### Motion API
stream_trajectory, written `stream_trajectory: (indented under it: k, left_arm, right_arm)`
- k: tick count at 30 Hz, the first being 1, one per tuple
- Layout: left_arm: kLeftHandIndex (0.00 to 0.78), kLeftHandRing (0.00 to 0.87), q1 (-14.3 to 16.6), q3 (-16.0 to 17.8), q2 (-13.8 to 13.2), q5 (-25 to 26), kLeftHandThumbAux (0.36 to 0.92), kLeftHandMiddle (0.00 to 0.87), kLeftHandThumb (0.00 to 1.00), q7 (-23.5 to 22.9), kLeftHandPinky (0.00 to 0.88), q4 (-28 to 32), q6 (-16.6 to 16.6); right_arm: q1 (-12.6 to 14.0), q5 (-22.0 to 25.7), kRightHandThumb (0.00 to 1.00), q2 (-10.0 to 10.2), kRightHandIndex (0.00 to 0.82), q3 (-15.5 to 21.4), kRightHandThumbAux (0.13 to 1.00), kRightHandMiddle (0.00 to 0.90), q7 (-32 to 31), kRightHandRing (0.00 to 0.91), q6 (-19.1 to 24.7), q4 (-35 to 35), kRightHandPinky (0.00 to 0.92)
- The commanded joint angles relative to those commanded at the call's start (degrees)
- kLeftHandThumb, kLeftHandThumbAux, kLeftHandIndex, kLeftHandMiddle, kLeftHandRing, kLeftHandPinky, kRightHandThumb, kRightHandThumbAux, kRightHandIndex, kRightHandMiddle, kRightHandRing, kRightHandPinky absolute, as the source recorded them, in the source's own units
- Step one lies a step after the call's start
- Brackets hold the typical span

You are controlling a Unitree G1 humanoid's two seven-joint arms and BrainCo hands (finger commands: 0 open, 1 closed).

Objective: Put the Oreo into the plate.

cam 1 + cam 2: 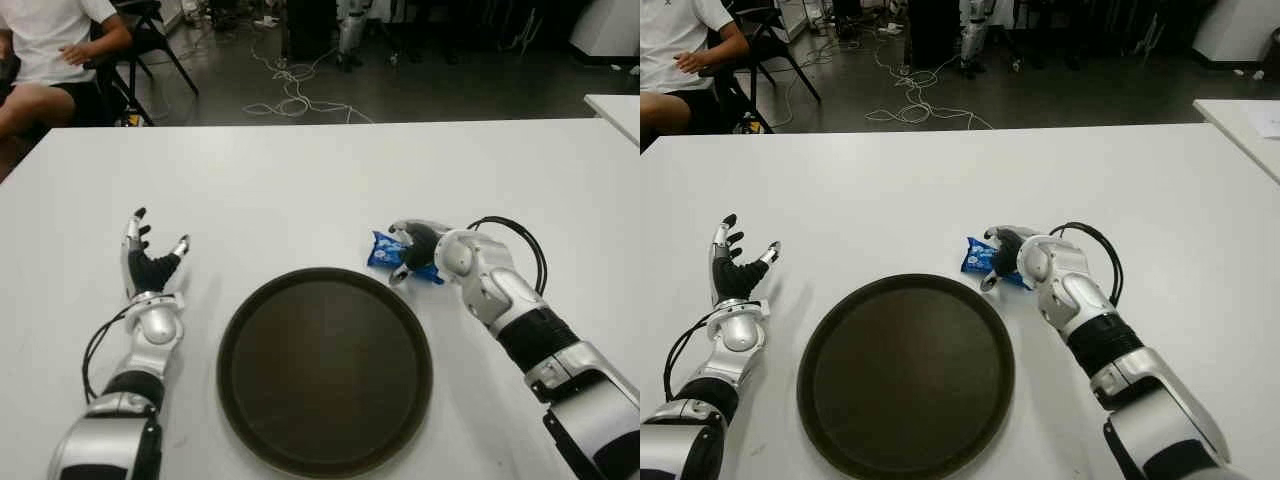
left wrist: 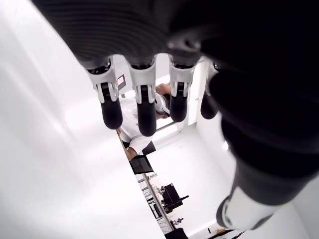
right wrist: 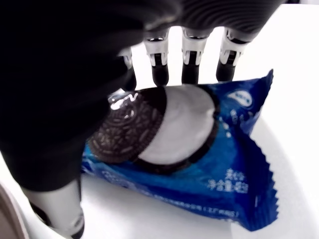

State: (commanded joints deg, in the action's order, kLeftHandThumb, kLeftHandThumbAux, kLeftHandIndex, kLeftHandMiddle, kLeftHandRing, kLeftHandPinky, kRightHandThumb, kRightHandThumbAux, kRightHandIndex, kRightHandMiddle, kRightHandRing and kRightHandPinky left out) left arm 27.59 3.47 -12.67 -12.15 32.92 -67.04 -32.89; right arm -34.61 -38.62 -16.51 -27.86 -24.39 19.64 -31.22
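Note:
The Oreo [image 1: 383, 250] is a blue packet lying on the white table [image 1: 300, 180], just beyond the far right rim of the dark round plate [image 1: 325, 370]. My right hand [image 1: 401, 254] is cupped over it. In the right wrist view its fingers [image 3: 189, 59] reach straight past the packet's far edge and the thumb [image 3: 55, 209] stands by the near edge of the Oreo [image 3: 189, 149]; the packet stays flat on the table. My left hand [image 1: 150, 250] shows left of the plate with its fingers [image 2: 142, 107] spread and holding nothing.
A person [image 1: 50, 50] sits on a chair beyond the table's far left corner. Cables [image 1: 290, 90] trail over the dark floor behind the table. A second white table [image 1: 615, 105] stands at the right edge.

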Motion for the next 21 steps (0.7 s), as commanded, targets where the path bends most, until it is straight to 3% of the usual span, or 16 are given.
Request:
stream_trajectory:
  k: [21]
  left_arm:
    - [0.114, 0.120, -0.05, -0.19, -0.18, -0.25, 0.802, 0.107, 0.270, 0.22, 0.157, 0.16, -0.06]
  right_arm:
    - [-0.61, -0.51, 0.000, -0.34, 0.070, -0.01, 0.788, 0.100, 1.56, 0.060, 1.27, -2.49, 0.000]
